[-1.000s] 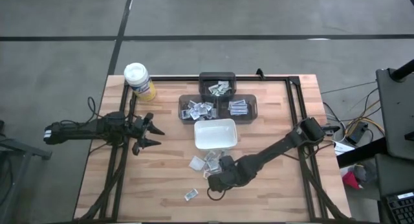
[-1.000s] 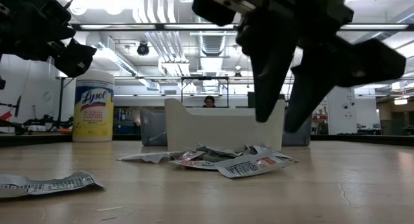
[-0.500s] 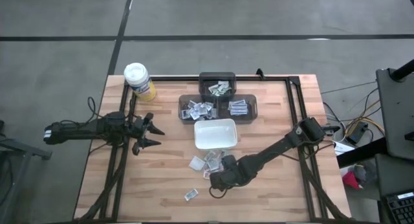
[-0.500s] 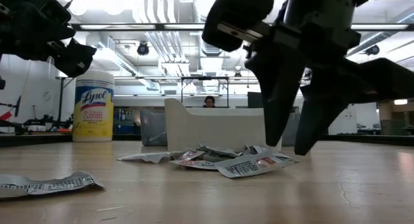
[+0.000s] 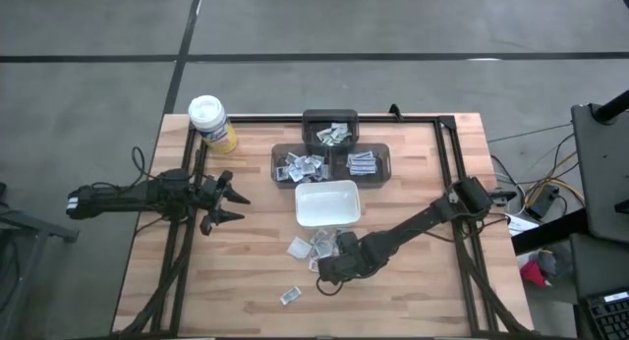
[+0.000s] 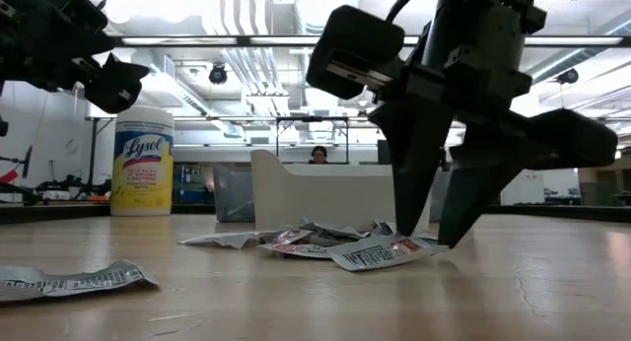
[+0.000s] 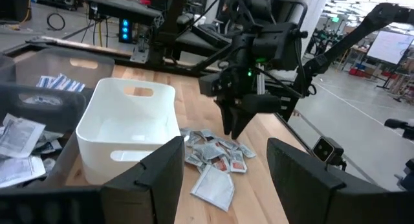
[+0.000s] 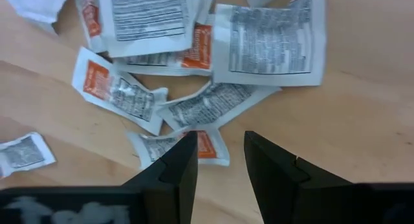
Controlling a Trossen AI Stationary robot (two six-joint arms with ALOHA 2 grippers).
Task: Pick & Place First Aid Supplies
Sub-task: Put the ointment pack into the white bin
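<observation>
A loose pile of first aid supplies (image 5: pixel 314 245), flat white packets with grey and orange print, lies on the wooden table just near of the white dish (image 5: pixel 327 204). One more packet (image 5: pixel 290 295) lies apart, closer to the near edge. My right gripper (image 6: pixel 429 238) points steeply down, open, with its fingertips low at the pile's near side. In the right wrist view an orange-marked packet (image 8: pixel 206 145) lies between the two fingers. My left gripper (image 5: pixel 236 207) waits open above the table's left part. My right gripper comes at the pile from above, pointing down, one fingertip (image 6: pixel 402 231) at the orange-marked packet (image 6: pixel 380 252) and the other beside it. Whether either tip touches a packet or the table, I cannot tell.
Three dark bins (image 5: pixel 334 132) (image 5: pixel 298 165) (image 5: pixel 367 163) holding packets stand behind the dish. A yellow canister (image 5: pixel 211 124) with a white lid stands at the far left corner. Black frame rails (image 5: pixel 452 173) run along the table's sides. Bare wood lies right of the pile.
My right gripper has come down from above the pile until its open fingertips are at packet height by the pile's near side. The gap between its fingers looks the same. The packets have not moved.
</observation>
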